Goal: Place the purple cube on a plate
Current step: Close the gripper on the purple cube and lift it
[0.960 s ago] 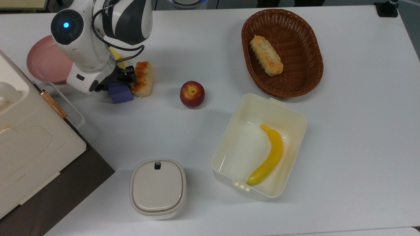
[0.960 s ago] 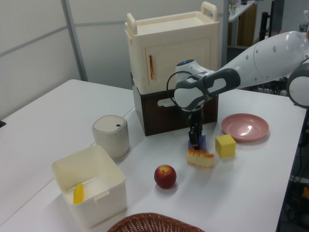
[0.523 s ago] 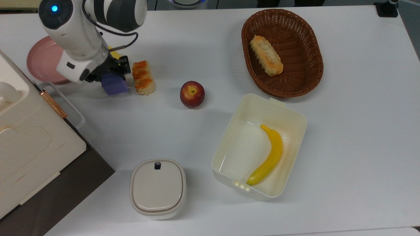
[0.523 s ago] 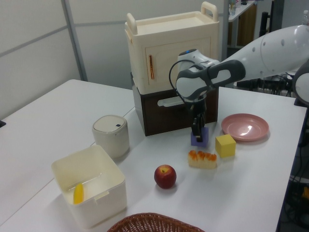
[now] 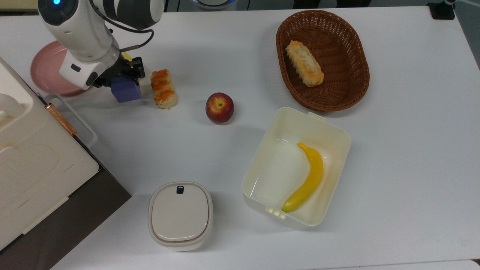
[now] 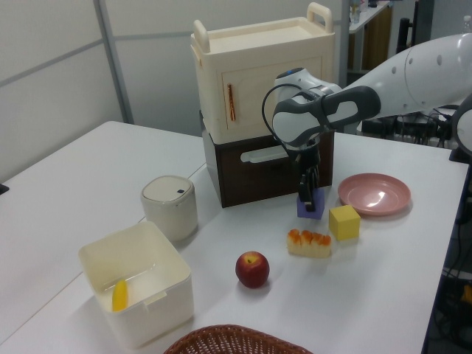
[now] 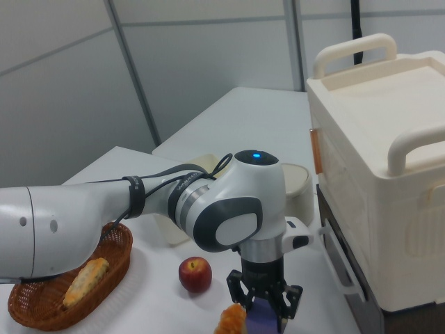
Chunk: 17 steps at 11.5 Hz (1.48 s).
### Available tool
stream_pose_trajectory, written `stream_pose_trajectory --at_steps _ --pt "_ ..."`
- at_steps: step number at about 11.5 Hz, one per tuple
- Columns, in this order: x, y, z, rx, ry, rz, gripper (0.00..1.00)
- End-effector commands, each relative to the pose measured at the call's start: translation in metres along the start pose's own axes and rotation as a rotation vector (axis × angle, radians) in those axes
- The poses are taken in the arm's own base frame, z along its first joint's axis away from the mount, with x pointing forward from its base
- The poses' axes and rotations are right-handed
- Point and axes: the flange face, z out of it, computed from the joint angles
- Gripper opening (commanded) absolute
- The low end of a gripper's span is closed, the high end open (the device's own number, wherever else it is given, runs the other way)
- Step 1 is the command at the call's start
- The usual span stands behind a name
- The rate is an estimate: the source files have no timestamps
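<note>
My gripper (image 5: 120,80) is shut on the purple cube (image 5: 126,90), gripping its top so the cube hangs below the fingers, just off the white table. The left view puts the purple cube (image 6: 310,207) under the gripper (image 6: 306,196), between the brown cabinet base and the yellow cube (image 6: 344,222). The pink plate (image 5: 45,71) lies further to the top view's left, partly hidden by my arm. That same plate (image 6: 374,193) sits bare to the left view's right of the cube. From the right view, the gripper (image 7: 265,306) clasps the cube (image 7: 262,318) from above.
A glazed pastry (image 5: 162,88) lies just right of the cube in the top view, then an apple (image 5: 219,108). A cream cabinet (image 5: 30,157) stands at the top view's left. A wicker basket (image 5: 356,75) with bread, a white box (image 5: 273,168) with a banana, and a lidded canister (image 5: 180,214) stand farther off.
My gripper has lifted the purple cube away from the pastry and carried it toward the top view's upper left, nearer the plate. The pastry shifted early on, then stayed put.
</note>
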Motion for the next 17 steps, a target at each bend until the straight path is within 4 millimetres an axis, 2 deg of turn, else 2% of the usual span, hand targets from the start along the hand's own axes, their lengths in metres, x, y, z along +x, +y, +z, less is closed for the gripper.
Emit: stream_pose_trajectory --at_steps 1,13,14,16,17 --pt "-0.011 -0.004 -0.005 -0.021 -0.053 0.007 0.61" --pt "-0.006 -0.007 0.000 -0.026 -0.058 0.024 0.62" --pt "-0.005 -0.008 0.004 -0.023 -0.065 0.023 0.62" --pt "0.002 -0.013 0.027 -0.008 -0.100 0.025 0.63" --pt "0.009 -0.019 0.049 -0.007 -0.141 0.035 0.63"
